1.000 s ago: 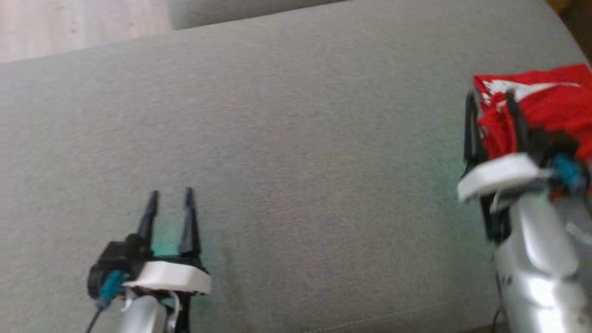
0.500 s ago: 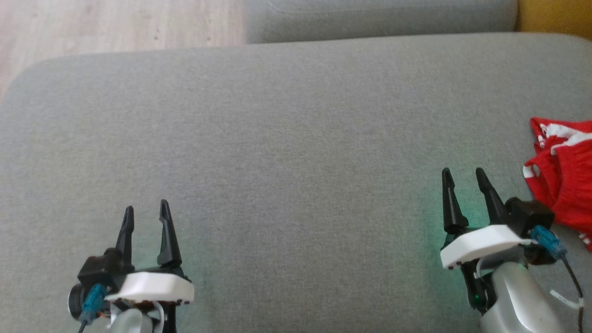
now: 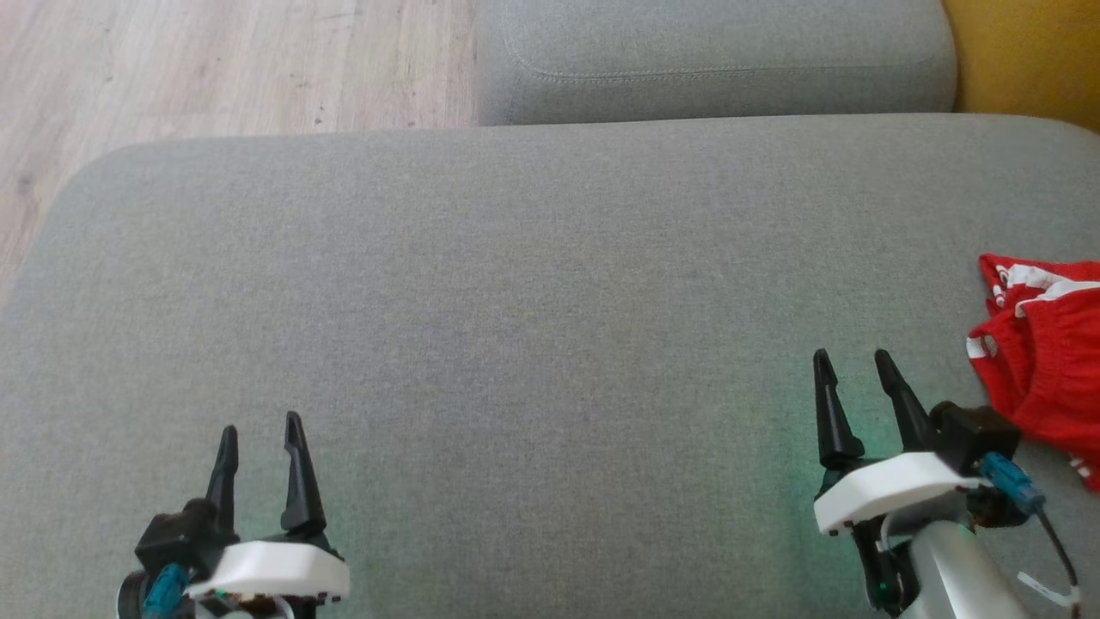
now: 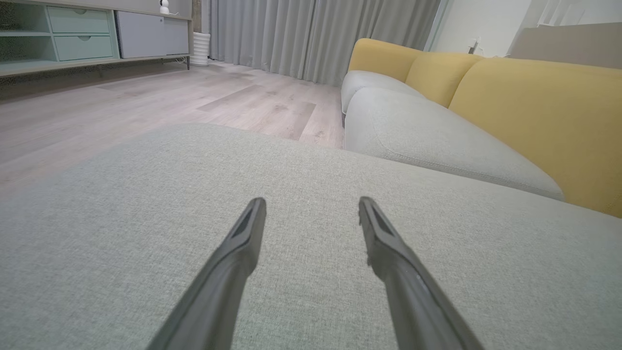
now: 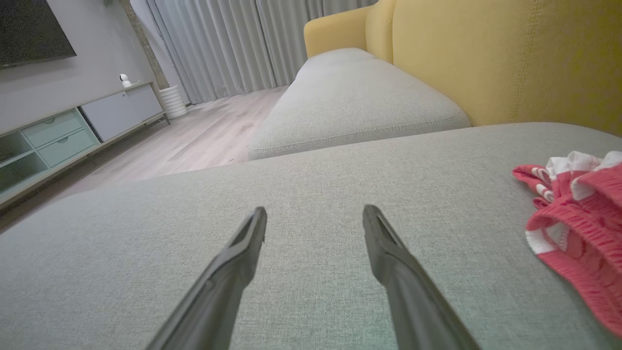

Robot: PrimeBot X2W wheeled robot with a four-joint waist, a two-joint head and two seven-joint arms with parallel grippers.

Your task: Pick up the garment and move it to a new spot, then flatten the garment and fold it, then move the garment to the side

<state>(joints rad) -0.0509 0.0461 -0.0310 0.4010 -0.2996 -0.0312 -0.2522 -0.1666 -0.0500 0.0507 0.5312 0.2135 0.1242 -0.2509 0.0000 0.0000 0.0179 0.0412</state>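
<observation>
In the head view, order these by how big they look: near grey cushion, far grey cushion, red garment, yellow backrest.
1. near grey cushion
2. far grey cushion
3. red garment and yellow backrest: alike, both cut off at the frame edge.

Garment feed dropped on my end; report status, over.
Left pincer open, low over grey cushion. Right pincer open, beside red garment, not touching. Garment bunched at cushion's right side. Nothing between them.

red white-trimmed garment [image 3: 1044,365], grey cushion [image 3: 516,301]
</observation>
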